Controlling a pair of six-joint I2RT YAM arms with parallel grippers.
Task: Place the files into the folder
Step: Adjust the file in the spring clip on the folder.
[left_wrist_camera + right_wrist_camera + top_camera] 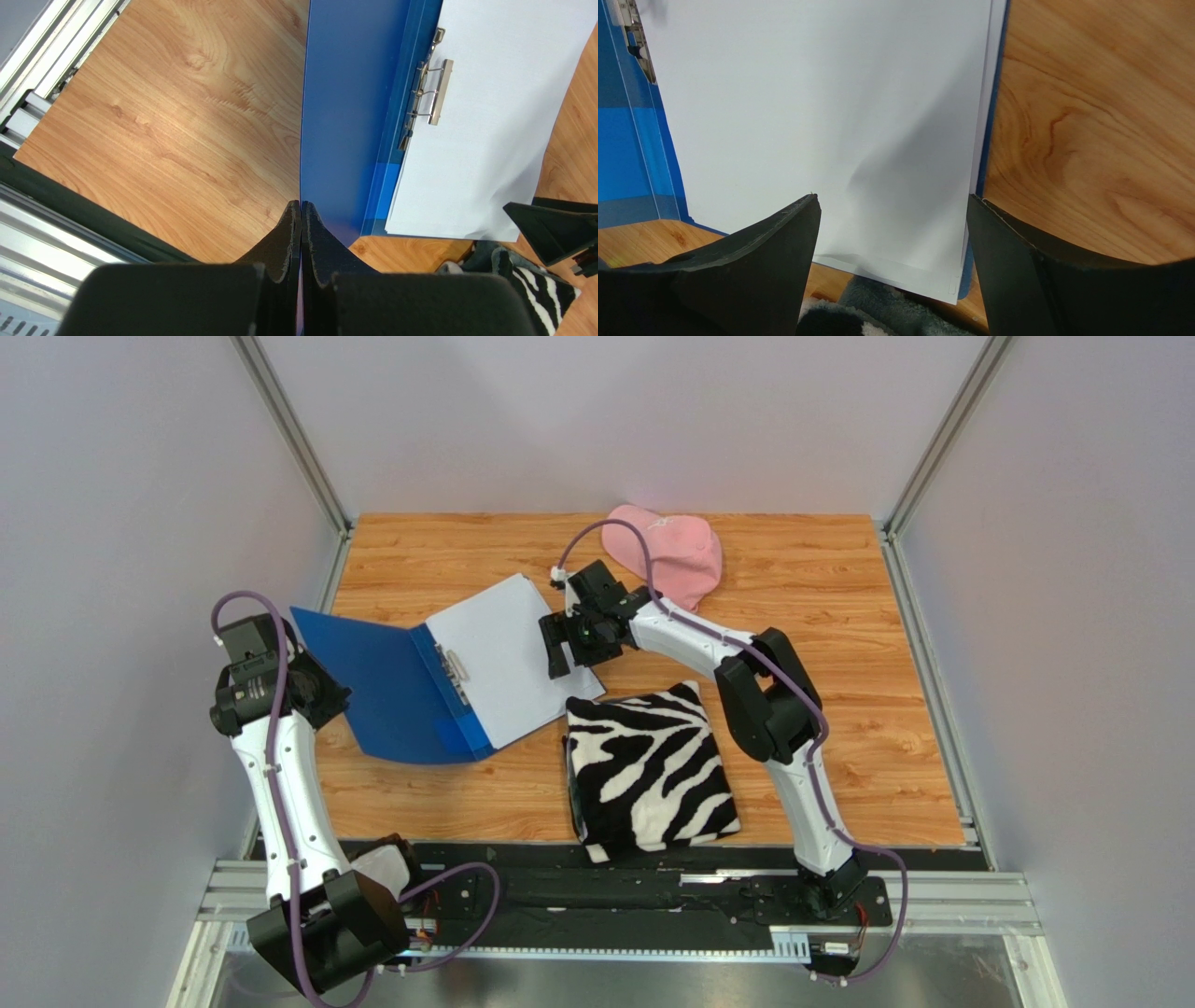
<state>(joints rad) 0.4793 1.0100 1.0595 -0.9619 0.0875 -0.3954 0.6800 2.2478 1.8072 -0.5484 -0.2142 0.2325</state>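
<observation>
1. Top external view: Left pincer (317, 697) sits at the left of the frame, shut tight on the outer edge of the folder (400, 686)'s open blue cover. The folder lies open on the wooden table (842, 616), left of centre. The files (505, 651), white sheets, rest on its right half beside the metal clip (453, 672) at the spine. Right pincer (568, 655) hovers at the sheets' right edge with its jaws spread wide, gripping nothing. A zebra-striped cloth (648, 770) lies below centre, and a pink cap (671, 553) lies at the top centre.

2. Left wrist view: left pincer (301, 204) is at bottom centre, its 2 fingers pressed together on the thin cover edge. The folder (344, 105) runs up the middle. The files (491, 119) fill the upper right, beside the metal clip (429, 91). Bare table (175, 126) fills the left, and the zebra-striped cloth (533, 287) shows at the lower right.

3. Right wrist view: right pincer (892, 210) is at the bottom, with its 2 fingers far apart over the sheets' lower edge. The files (829, 105) fill the centre on the folder (640, 154). The table (1088, 105) shows at the right.
</observation>
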